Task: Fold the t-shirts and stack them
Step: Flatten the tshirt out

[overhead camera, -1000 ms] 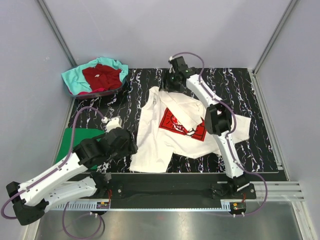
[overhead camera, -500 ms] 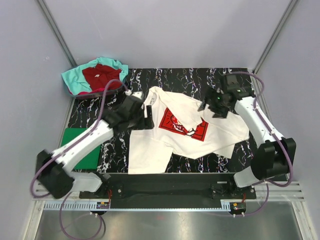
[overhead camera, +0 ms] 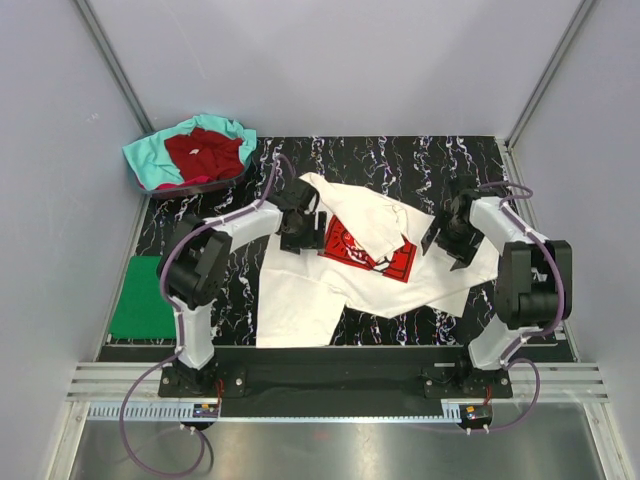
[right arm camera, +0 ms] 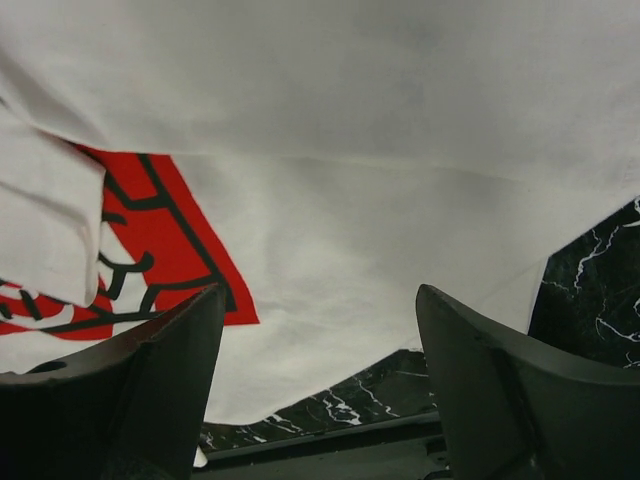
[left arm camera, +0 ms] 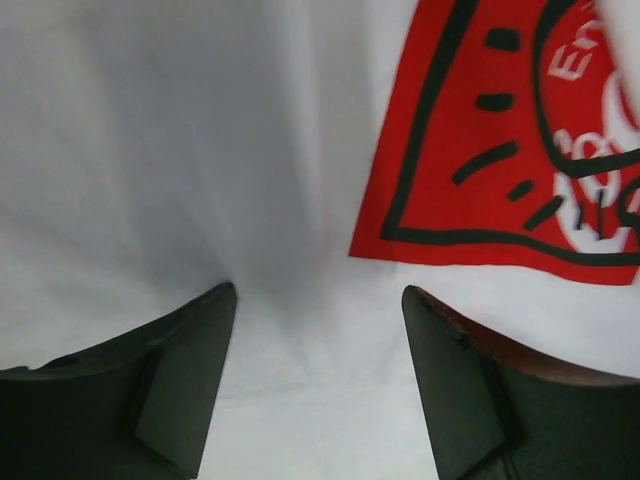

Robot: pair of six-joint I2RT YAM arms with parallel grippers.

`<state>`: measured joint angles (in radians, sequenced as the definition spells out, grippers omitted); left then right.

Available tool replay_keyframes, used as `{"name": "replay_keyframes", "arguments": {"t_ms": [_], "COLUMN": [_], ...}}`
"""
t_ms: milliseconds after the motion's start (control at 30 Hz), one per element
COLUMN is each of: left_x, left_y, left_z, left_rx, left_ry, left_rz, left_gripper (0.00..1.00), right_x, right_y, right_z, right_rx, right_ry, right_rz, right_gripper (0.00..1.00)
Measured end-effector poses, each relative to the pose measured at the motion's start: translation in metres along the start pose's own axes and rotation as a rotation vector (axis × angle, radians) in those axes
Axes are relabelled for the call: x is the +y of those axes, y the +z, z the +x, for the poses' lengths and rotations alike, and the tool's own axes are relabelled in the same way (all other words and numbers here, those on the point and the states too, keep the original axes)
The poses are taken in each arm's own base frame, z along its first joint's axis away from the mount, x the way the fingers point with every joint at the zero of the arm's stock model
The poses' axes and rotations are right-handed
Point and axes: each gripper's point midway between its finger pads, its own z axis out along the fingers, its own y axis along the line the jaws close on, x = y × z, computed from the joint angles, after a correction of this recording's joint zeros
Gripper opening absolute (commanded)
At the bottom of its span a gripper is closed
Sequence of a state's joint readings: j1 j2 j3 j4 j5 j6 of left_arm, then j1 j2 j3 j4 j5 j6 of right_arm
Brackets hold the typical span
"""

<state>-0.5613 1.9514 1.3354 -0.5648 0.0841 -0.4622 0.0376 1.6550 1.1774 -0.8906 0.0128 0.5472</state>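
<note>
Now: left gripper (left arm camera: 318,297) fingers spread, nothing clamped, over white cloth just beside the red print (left arm camera: 500,130). Right gripper (right arm camera: 320,295) likewise released, above the shirt's right edge. White t-shirt (overhead camera: 300,300) lies rumpled mid-way across the black marbled table (overhead camera: 400,160). Green t-shirt (overhead camera: 140,300) lies folded at left. Teal t-shirt (overhead camera: 145,160) and dark red t-shirt (overhead camera: 200,150) are heaped in the far-left container (overhead camera: 215,183).

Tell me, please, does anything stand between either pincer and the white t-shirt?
Nothing visible does. The left pincer hangs open directly over the white t-shirt, beside its red print. The right pincer hangs open over the shirt's opposite side, with only bare cloth below.
</note>
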Motion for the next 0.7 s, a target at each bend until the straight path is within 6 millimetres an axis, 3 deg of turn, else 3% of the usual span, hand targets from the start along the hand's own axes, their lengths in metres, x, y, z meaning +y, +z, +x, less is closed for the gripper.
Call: {"name": "replay_keyframes", "arguments": {"t_ms": [100, 300, 433, 700], "left_x": [0.001, 0.016, 0.03, 0.05], "left_y": [0.0, 0.003, 0.004, 0.01], "left_z": [-0.02, -0.038, -0.057, -0.102], "left_rx": [-0.043, -0.06, -0.083, -0.141], "left_ry": [-0.05, -0.156, -0.212, -0.271], "left_rz": [0.038, 0.064, 0.081, 0.091], "left_gripper": [0.74, 0.74, 0.74, 0.74], "right_x": [-0.006, -0.004, 0.016, 0.078], "right_y": [0.023, 0.058, 0.065, 0.081], "right_z": [0.001, -0.006, -0.041, -0.14], "right_rx": [0.027, 0.066, 0.027, -0.093], "right_ry": [0.0, -0.016, -0.053, -0.131], "right_rz": [0.046, 0.089, 0.081, 0.022], "right_gripper": [0.82, 0.82, 0.82, 0.88]}}
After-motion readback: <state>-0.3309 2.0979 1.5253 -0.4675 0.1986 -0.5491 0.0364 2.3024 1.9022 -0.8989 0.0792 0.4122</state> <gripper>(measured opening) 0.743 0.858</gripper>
